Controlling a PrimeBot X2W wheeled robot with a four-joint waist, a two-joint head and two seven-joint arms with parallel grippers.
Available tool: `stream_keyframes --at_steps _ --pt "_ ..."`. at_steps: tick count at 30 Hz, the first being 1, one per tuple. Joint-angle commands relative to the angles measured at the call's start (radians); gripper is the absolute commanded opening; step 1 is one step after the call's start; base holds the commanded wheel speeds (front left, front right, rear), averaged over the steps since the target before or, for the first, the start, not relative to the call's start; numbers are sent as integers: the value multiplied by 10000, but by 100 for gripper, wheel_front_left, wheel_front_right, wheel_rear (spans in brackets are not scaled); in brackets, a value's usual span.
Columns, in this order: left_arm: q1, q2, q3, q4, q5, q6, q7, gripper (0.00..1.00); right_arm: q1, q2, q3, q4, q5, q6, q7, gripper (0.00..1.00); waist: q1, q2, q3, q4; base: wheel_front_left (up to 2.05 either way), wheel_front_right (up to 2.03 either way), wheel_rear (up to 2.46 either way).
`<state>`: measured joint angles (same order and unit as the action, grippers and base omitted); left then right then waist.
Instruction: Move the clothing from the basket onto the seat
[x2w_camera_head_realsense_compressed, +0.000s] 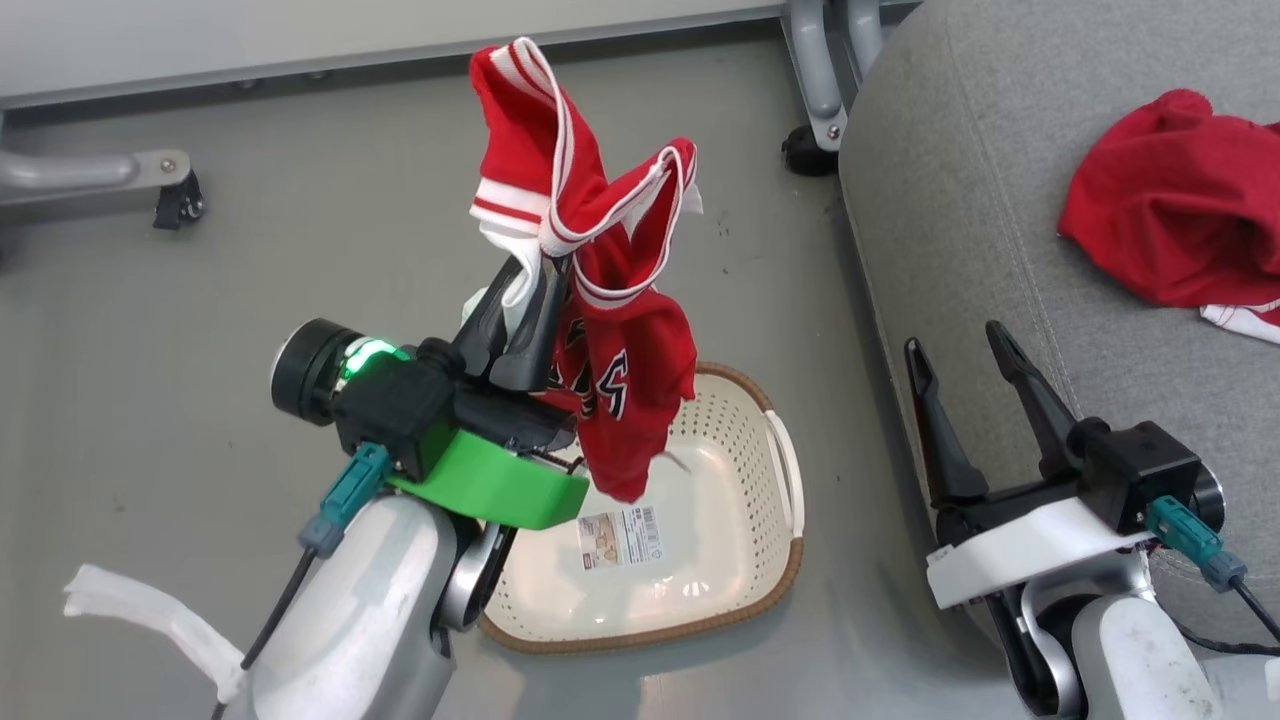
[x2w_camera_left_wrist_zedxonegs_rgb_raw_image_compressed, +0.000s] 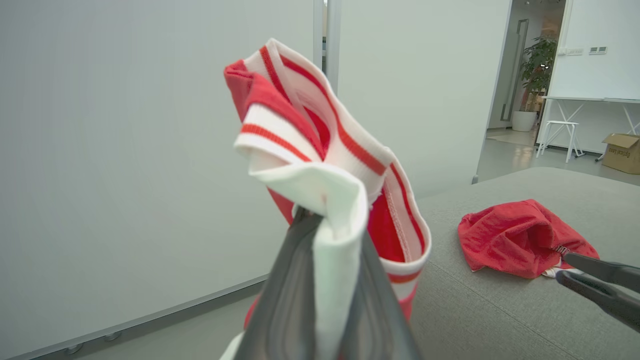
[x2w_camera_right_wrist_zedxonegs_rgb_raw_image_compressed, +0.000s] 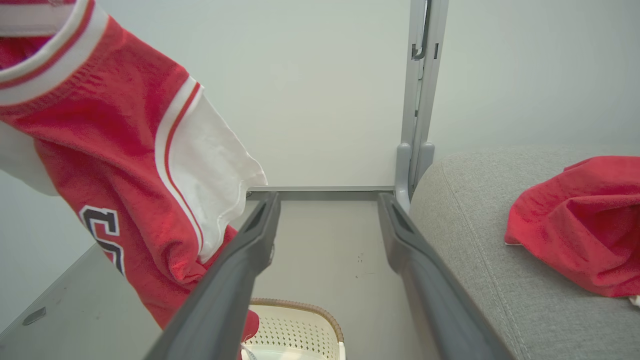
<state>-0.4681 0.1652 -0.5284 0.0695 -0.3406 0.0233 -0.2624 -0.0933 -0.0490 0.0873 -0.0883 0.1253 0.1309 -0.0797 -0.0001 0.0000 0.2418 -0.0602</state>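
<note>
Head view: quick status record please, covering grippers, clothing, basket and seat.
left gripper: shut on jersey, raised above basket
right gripper: open, empty, by the seat edge
jersey: hanging from the left gripper, clear of the basket
basket: no clothing seen inside; left part hidden by left arm
seat: one red garment lying on it
likely next: pass jersey to right gripper

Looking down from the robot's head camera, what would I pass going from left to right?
First a caster wheel → left gripper, shut on a red jersey → right gripper, open → second red garment, lying on the grey seat. The basket overlaps the jersey, so it is left out.
</note>
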Motion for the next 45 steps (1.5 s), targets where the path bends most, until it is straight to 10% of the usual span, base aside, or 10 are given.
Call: stream_keyframes --at_steps 1,32,45 --pt "282 49 51 -217 88 72 -33 0 207 -29 33 -37 -22 -3 57 100 1 0 -564 153 0 0 0" --pt "2092 303 -67 -1756 -356 502 201 0 1148 -28 470 -168 351 -3 525 100 1 0 -1661 394 0 0 0" --pt "1750 228 -298 -1723 -325 413 200 0 -354 -366 3621 265 1199 -1 742 100 1 0 -1351 576 0 0 0"
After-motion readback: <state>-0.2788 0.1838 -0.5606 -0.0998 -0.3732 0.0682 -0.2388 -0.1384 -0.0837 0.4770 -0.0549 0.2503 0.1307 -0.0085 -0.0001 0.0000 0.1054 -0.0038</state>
